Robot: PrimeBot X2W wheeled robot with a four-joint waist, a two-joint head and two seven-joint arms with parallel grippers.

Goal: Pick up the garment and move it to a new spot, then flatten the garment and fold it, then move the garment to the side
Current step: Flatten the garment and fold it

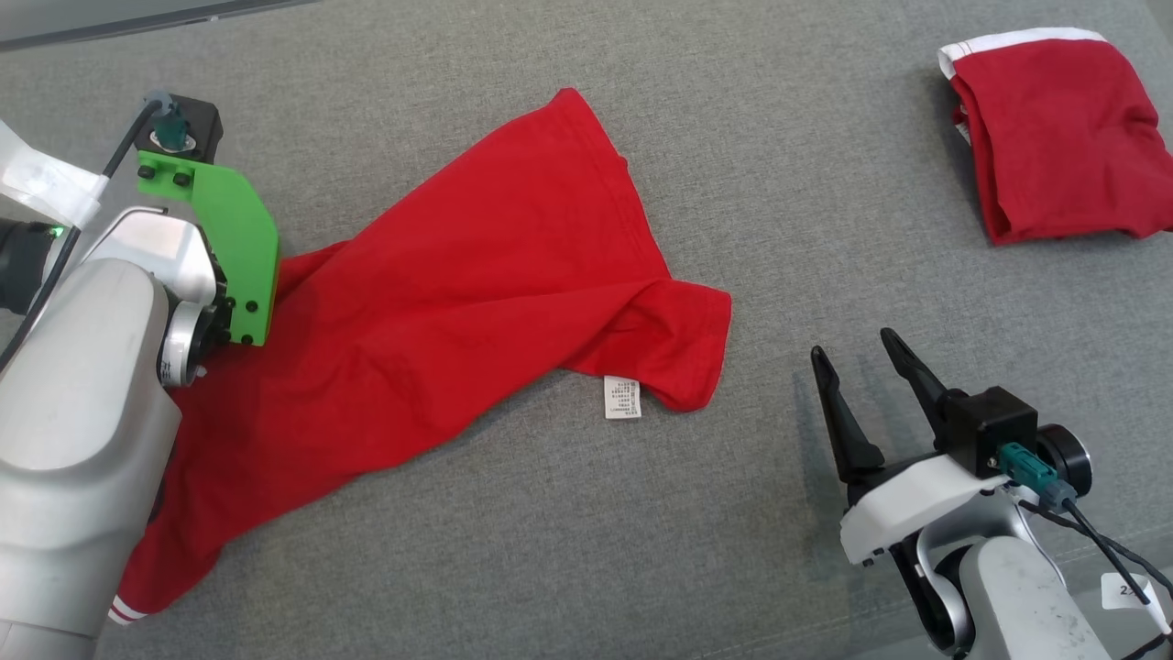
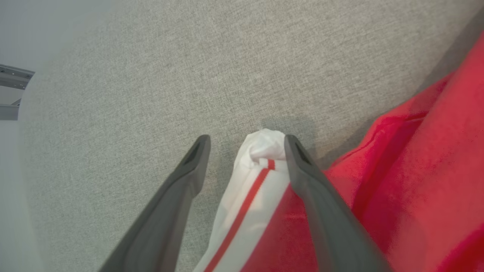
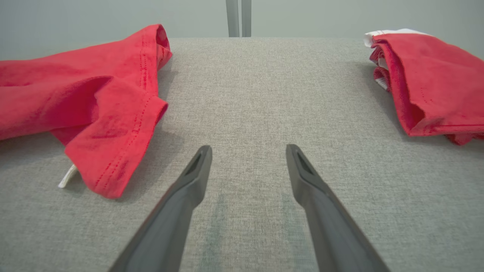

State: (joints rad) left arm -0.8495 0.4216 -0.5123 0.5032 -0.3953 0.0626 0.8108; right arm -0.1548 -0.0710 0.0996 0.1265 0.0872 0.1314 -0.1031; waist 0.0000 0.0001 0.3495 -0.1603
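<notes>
Red garment (image 1: 440,302): soft matte knit, a T-shirt by the look of it. It lies unfolded and rumpled on the grey fabric surface (image 1: 779,229), stretched diagonally from the lower left of the head view up toward top centre. Shallow creases run along its length. One stitched hem corner is doubled over near the middle. A small white rectangular care label (image 1: 622,398) with printed text sticks out flat just below that corner. The surface is a coarse woven grey cloth, flat and even.

Left gripper (image 2: 246,139): jaws spread wide, long tapered dark fingers, smooth matte plastic. Between them lies the garment's white trim (image 2: 249,181), ribbed with one thin red stripe, its end bunched into a rounded knob. It is not pinched. One finger lies over the edge where the white trim meets the red cloth. In the head view the pale left forearm and its green bracket (image 1: 229,238) cover the garment's lower-left part, fingers hidden.

Right gripper (image 1: 853,344): jaws wide, nothing between them, over bare grey surface, well apart from the garment's folded corner.

Folded red garment (image 1: 1063,137): a compact, roughly square stack, same red knit with a white edge band, lying at the far right, well apart from the spread one.
</notes>
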